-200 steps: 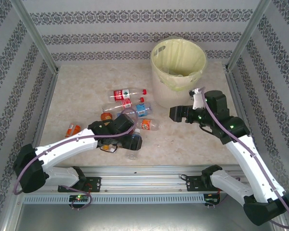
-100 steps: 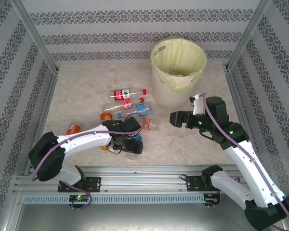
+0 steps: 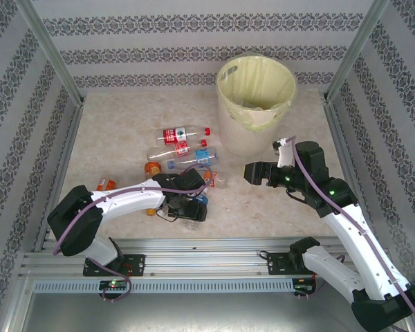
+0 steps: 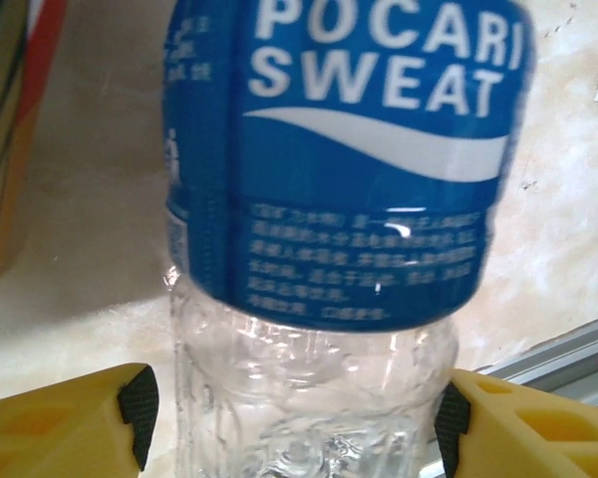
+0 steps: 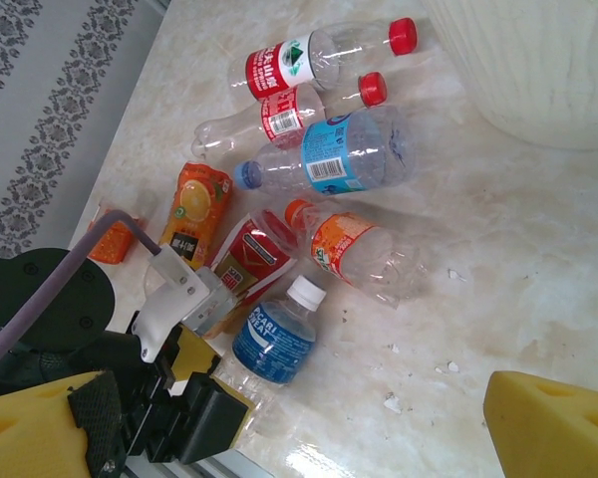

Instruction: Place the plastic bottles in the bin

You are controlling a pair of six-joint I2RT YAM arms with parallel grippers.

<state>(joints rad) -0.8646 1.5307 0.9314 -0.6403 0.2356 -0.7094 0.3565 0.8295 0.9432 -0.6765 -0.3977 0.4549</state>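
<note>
The left hand (image 4: 294, 408) has a finger on each side of the blue bottle (image 5: 276, 339); I cannot tell if it squeezes. The bottle lies flat on the tabletop (image 3: 117, 131), its white cap (image 5: 306, 292) pointing far and right. The right hand (image 3: 252, 171) hangs wide open before the bin (image 3: 242, 138).

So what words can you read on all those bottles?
"POCARI SWEAT": big white letters on the blue-label bottle, in the left wrist view.
Too blurred to read: the small white print under those letters.
Too small to read, in the right wrist view: the print on the red-label bottles, the light-blue-label bottle and the orange-label bottle.
</note>
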